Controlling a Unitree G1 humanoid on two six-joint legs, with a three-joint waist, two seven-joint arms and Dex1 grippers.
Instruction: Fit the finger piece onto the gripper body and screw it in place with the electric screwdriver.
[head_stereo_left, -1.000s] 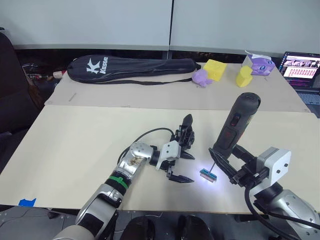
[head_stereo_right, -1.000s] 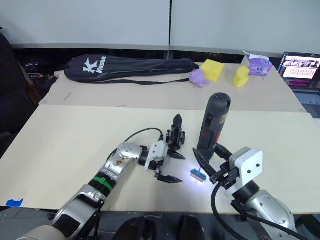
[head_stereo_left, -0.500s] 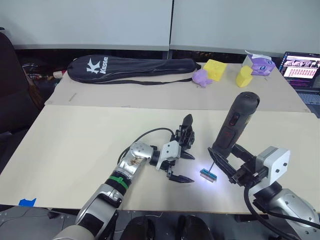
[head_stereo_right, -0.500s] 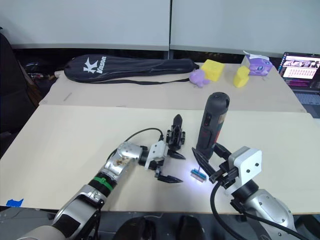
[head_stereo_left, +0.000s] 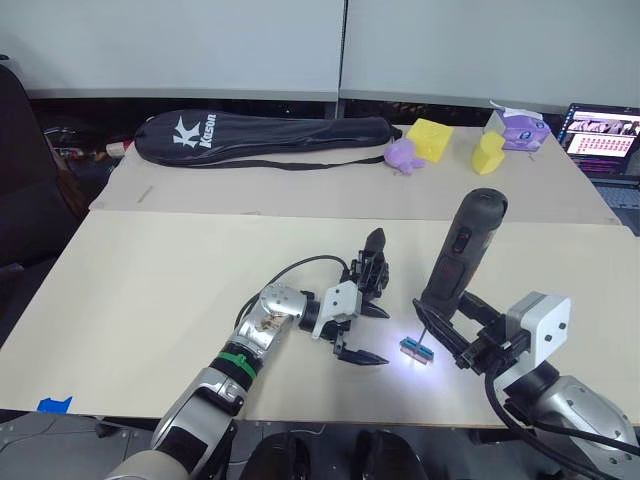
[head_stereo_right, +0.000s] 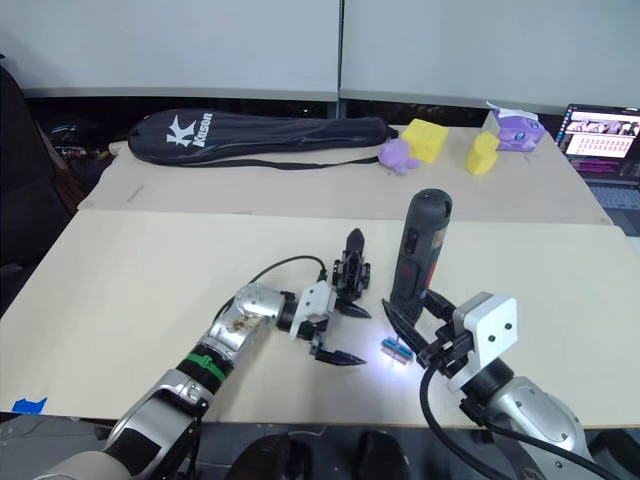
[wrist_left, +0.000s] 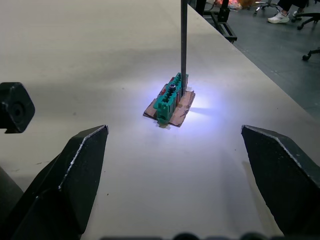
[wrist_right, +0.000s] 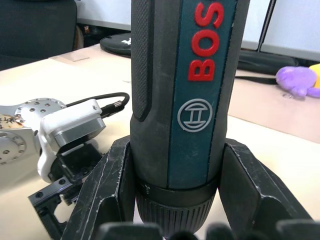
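On the desk (head_stereo_left: 150, 290), the small green rectangular block (head_stereo_left: 416, 349) sat centre; the black blocky gripper body (head_stereo_left: 372, 281) lay at its ten o'clock, the upright dark cylindrical electric screwdriver (head_stereo_left: 460, 252) at one o'clock.

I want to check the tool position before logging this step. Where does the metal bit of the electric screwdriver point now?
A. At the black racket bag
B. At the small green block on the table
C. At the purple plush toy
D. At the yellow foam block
B: the electric screwdriver, held upright in the right pincer, has its bit coming down on the small green block, lit by the tool's light.
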